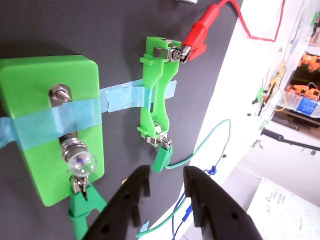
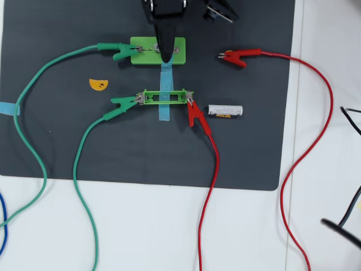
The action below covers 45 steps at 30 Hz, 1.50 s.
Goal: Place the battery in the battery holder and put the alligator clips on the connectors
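The small white-silver cylindrical battery (image 2: 225, 110) lies loose right of the taped-down, empty narrow green plastic battery holder (image 2: 164, 97), uninserted, while the black gripper (image 1: 167, 186) hovers nearby, jaws apart, empty.

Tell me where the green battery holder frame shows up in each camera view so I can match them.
Wrist view: the battery holder stands upright, centre, right of the light-green block.
Overhead view: it lies level at centre, below that block.
Shared landmark: the blue tape across its middle.
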Each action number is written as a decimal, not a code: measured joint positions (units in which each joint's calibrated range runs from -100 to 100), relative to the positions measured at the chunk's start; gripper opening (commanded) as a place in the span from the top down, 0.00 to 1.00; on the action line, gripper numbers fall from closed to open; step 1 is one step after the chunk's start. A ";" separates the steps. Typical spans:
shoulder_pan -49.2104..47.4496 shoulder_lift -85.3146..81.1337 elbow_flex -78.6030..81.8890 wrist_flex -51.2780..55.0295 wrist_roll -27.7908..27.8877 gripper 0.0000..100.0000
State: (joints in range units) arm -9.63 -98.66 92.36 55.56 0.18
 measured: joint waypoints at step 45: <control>-30.12 103.07 -91.43 12.70 -11.22 0.95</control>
State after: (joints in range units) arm -39.75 4.41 0.93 68.25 -11.04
